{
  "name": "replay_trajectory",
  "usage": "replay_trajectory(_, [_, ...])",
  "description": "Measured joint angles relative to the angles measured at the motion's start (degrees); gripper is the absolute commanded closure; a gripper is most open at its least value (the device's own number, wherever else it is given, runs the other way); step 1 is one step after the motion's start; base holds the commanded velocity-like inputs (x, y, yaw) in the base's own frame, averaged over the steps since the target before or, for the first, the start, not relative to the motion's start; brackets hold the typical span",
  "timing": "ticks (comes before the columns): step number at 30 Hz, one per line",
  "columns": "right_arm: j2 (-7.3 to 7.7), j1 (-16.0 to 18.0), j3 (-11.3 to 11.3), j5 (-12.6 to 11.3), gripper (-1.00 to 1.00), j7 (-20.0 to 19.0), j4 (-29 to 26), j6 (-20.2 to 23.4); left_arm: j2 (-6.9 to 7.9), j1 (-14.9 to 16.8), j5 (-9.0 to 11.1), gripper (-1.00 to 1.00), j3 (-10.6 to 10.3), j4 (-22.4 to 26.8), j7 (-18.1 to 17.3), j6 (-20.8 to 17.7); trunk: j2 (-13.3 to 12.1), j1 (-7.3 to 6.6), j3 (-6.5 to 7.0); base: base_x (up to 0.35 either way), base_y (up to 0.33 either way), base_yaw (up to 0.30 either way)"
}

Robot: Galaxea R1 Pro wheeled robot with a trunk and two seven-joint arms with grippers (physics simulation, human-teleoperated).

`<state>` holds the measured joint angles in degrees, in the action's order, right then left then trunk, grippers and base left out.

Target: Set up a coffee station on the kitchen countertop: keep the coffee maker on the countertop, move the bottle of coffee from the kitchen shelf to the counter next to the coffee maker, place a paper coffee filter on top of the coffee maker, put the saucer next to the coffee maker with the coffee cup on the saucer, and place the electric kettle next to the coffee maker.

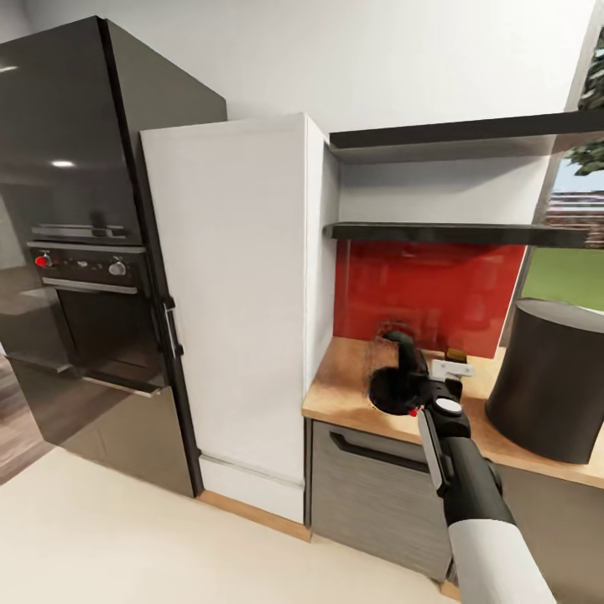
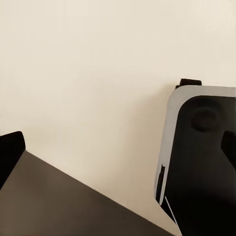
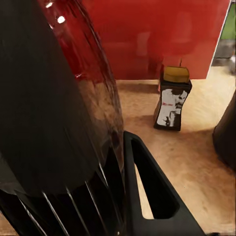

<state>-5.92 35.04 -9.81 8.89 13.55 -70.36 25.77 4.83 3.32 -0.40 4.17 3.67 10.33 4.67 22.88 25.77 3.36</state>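
Observation:
The electric kettle [image 1: 393,379], clear glass with a black base and black handle, is over the left end of the wooden countertop [image 1: 340,394]. My right gripper [image 1: 419,399] is shut on it from the near side. In the right wrist view the kettle's glass body [image 3: 64,113] and handle [image 3: 150,196] loom very close, and one of my fingers shows. The bottle of coffee [image 3: 172,101], dark with a yellow lid and a black-and-white label, stands on the counter by the red backsplash [image 3: 147,34]; its top [image 1: 457,356] peeks out behind my wrist. My left gripper [image 2: 118,152] hangs open above the floor.
A large dark cylindrical appliance [image 1: 549,382] stands on the counter to the right. A tall white cabinet [image 1: 231,302] borders the counter on the left, with a black oven unit [image 1: 84,252] beyond it. Two dark shelves [image 1: 453,232] run above the counter. My base [image 2: 201,162] sits on the beige floor.

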Motion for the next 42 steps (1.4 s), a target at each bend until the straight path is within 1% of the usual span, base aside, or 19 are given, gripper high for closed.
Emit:
replay_trajectory(1, [-0.37, 0.0, 0.0, -0.02, 1.0, 1.48, 0.1, -0.75, 0.0, 0.0, 0.0, -1.0, 0.0, 0.0, 0.0, 0.0, 0.0, 0.0, 0.0, 0.007, 0.007, 0.0])
replay_trajectory(2, [-0.92, 0.01, 0.06, -0.33, 1.0, 3.55, 0.76, -3.31, 0.01, 0.01, 0.0, -1.0, -0.01, -0.01, 0.0, 0.0, -0.01, 0.01, 0.01, 0.005, 0.005, 0.0])
replay_trajectory(7, [-1.37, 0.0, 0.02, -0.51, 1.0, 5.93, 2.67, -8.08, -0.05, 0.0, 0.0, -1.0, 0.02, 0.0, -0.03, 0.0, 0.0, 0.0, 0.0, 0.001, 0.001, 0.0])
replay_trajectory(11, [-1.43, 0.0, 0.01, -0.67, 1.0, 6.02, 3.02, -8.27, -0.07, 0.0, 0.0, -1.0, 0.01, 0.0, -0.05, 0.0, 0.0, 0.0, -0.01, 0.0, 0.0, 0.0])
replay_trajectory(13, [-1.77, -0.02, 0.01, -1.0, 1.0, 6.03, 4.45, -8.32, -0.13, 0.0, 0.0, -1.0, 0.0, 0.0, -0.05, 0.0, -0.01, 0.0, -0.01, 0.0, 0.0, 0.0])
replay_trajectory(16, [-2.11, 0.0, 0.0, -0.5, 1.0, 6.67, 5.48, -8.27, -0.12, 0.0, 0.0, -1.0, 0.0, 0.0, -0.1, 0.0, 0.0, 0.0, -0.01, 0.0, 0.0, -0.015])
replay_trajectory(17, [-2.14, 0.0, -0.03, -0.42, 1.0, 7.52, 5.6, -8.29, -0.11, 0.0, 0.0, -1.0, 0.01, 0.0, -0.11, 0.02, 0.0, 0.0, 0.0, 0.0, 0.0, -0.137])
replay_trajectory(18, [-2.16, -0.01, -0.09, -0.28, 1.0, 9.34, 5.82, -8.37, -0.09, 0.0, 0.0, -1.0, 0.01, 0.01, -0.13, 0.01, 0.0, 0.0, 0.0, 0.0, 0.0, -0.23])
replay_trajectory(19, [-2.17, -0.01, -0.14, -0.25, 1.0, 12.38, 6.65, -9.29, 0.0, 0.01, -0.02, -1.0, 0.01, 0.04, -0.14, 0.05, 0.0, 0.0, -0.01, 0.0, 0.0, -0.247])
replay_trajectory(20, [-2.19, -0.02, -0.09, -0.62, 1.0, 13.15, 7.17, -10.05, 0.04, 0.01, -0.04, -1.0, -0.02, 0.05, -0.14, 0.07, -0.01, 0.0, -0.01, 0.0, 0.0, -0.253])
replay_trajectory(22, [-2.19, -0.02, -0.09, -0.77, 1.0, 13.79, 8.2, -11.0, 0.07, 0.02, -0.06, -1.0, -0.05, 0.02, -0.15, 0.08, 0.0, 0.0, -0.01, 0.0, 0.0, -0.265])
replay_trajectory(24, [-2.2, -0.03, -0.08, -1.28, 1.0, 14.26, 12.02, -13.8, 0.09, 0.02, -0.07, -1.0, -0.07, -0.01, -0.15, 0.08, -0.02, 0.01, -0.01, 0.0, 0.0, -0.274])
replay_trajectory(25, [-2.2, -0.01, -0.04, -0.79, 1.0, 14.31, 12.31, -14.26, 0.09, 0.02, -0.08, -1.0, -0.06, -0.02, -0.15, 0.06, -0.01, 0.0, 0.0, 0.0, 0.0, -0.275])
replay_trajectory(28, [-2.22, -0.01, -0.04, -0.76, 1.0, 14.37, 13.35, -16.17, 0.09, 0.02, -0.02, -1.0, -0.02, -0.02, -0.14, 0.05, 0.0, 0.0, 0.0, 0.0, 0.0, -0.275])
replay_trajectory(37, [-2.28, -0.01, 0.01, -0.86, 1.0, 14.4, 13.73, -16.93, 0.1, 0.02, -0.07, -1.0, 0.0, -0.02, -0.15, 0.01, 0.0, 0.0, 0.0, 0.0, 0.0, -0.264])
replay_trajectory(42, [-2.31, 0.0, 0.02, -0.89, 1.0, 14.4, 13.76, -16.96, 0.17, 0.0, -0.08, -1.0, 0.0, 0.0, -0.14, 0.0, 0.0, 0.0, 0.0, 0.0, 0.0, -0.038])
